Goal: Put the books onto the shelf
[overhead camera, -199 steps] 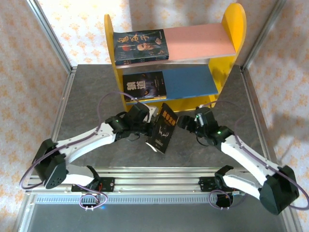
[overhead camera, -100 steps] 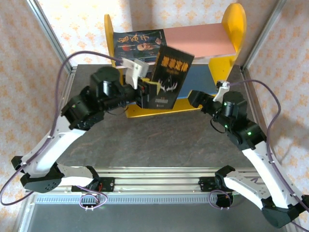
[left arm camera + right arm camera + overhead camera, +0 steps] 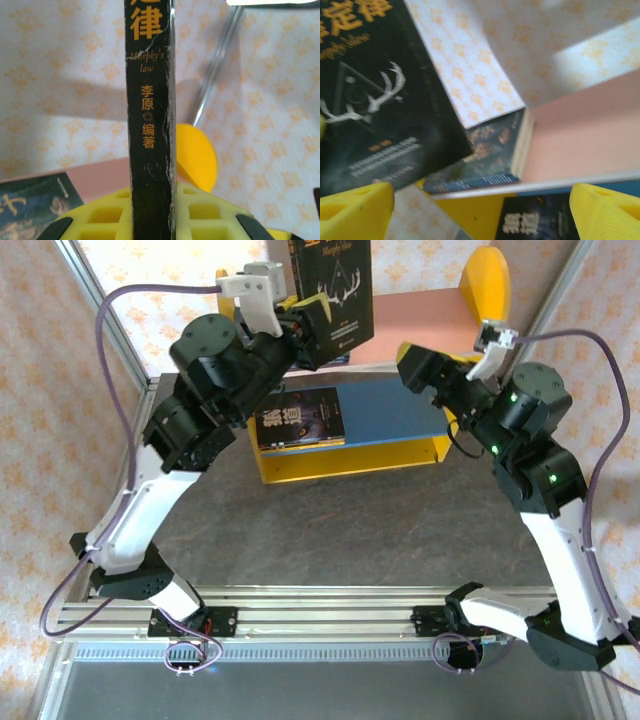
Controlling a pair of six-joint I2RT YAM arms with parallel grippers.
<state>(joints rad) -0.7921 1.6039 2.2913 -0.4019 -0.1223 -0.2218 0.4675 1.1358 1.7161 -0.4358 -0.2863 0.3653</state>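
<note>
Raised from low above the table a second earlier, the thin black antler-cover paperback [image 3: 335, 280] hung above the pink upper board [image 3: 430, 325] of the yellow-sided wooden shelf [image 3: 487, 285], its lower edge pinched by the left gripper [image 3: 318, 332]. The right gripper [image 3: 412, 365] gaped empty. It looked like the handover step, and next the paperback needed passing to the right gripper.

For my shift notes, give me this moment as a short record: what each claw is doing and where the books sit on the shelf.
left claw: shut on the antler book, raised over the pink board
right claw: open, empty, facing the shelf
pink board: upper book lying flat, left end
blue board: lower book lying flat, left end
</note>
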